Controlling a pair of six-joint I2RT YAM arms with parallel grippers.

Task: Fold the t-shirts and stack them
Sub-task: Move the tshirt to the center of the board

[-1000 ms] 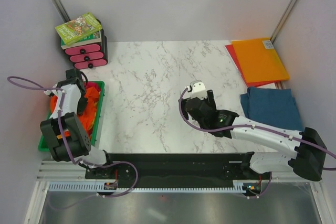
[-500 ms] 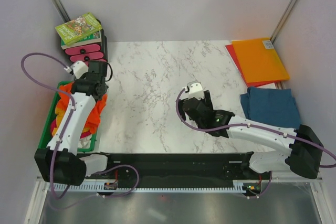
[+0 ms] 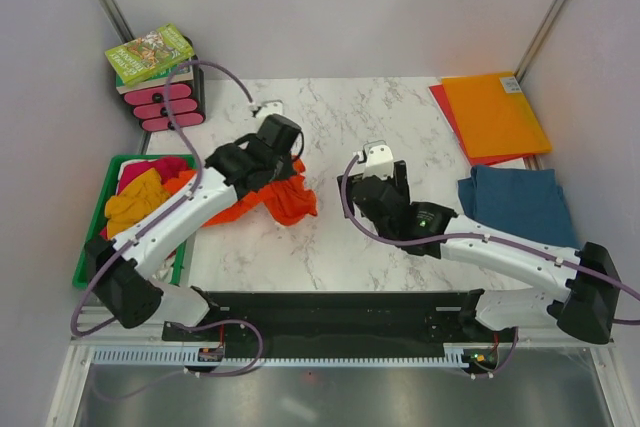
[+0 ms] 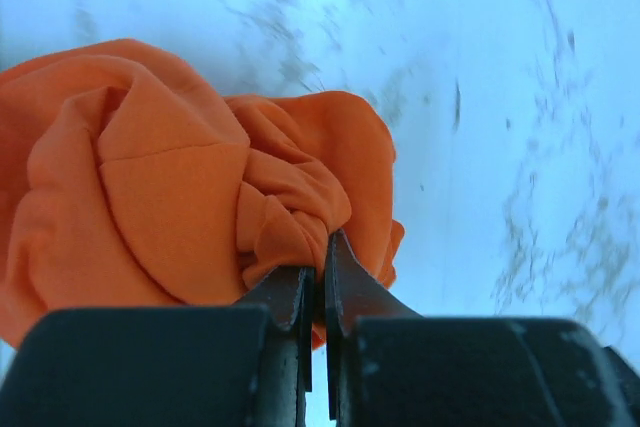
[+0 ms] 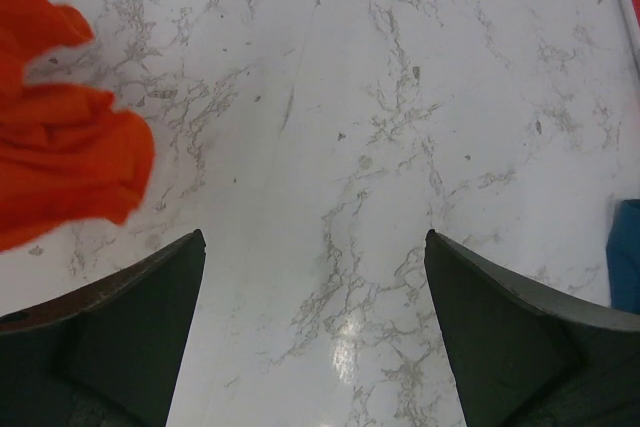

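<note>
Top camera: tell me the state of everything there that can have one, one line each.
orange t-shirt, crumpled, pinched by the left gripper
left gripper, shut on the orange t-shirt
right gripper, open, empty
teal-blue t-shirt, folded, lying flat
mustard-yellow t-shirt, crumpled in the green bin
pink drawers, closed
book, closed
</note>
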